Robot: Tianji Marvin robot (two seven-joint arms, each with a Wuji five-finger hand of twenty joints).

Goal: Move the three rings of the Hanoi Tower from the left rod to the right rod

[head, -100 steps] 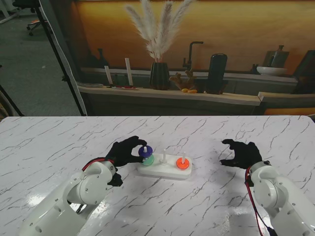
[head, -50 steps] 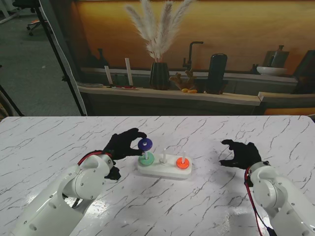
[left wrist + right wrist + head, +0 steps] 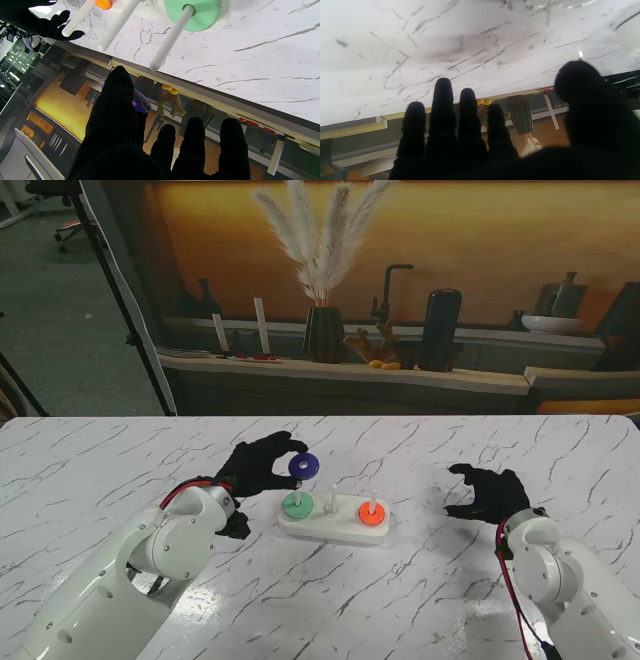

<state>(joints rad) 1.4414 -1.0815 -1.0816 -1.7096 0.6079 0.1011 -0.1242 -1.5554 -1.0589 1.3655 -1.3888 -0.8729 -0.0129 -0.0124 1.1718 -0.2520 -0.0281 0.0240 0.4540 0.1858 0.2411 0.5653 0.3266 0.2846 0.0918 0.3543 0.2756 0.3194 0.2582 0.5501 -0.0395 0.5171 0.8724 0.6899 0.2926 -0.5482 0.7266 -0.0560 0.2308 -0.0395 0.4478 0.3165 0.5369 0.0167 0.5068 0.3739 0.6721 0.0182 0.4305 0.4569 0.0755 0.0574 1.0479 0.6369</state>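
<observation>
Since the earlier frame left hand (image 3: 258, 468) lifts purple ring (image 3: 303, 466) clear of left rod (image 3: 296, 490), pinching it; orange ring (image 3: 371, 515) sits on right rod (image 3: 372, 502), green ring (image 3: 295, 504) remains; right hand (image 3: 490, 494) idle, fingers apart.

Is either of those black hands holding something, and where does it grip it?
The left hand pinches the purple ring by its rim. The right hand holds nothing.

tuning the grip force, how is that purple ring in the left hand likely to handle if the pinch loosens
The small purple plastic-looking ring seems rigid and probably light, since the left hand lifts it with only fingertips. Its surface looks glossy in the left wrist view, so it may slip. Being a round disc, it could roll if dropped on the white marble table.
</observation>
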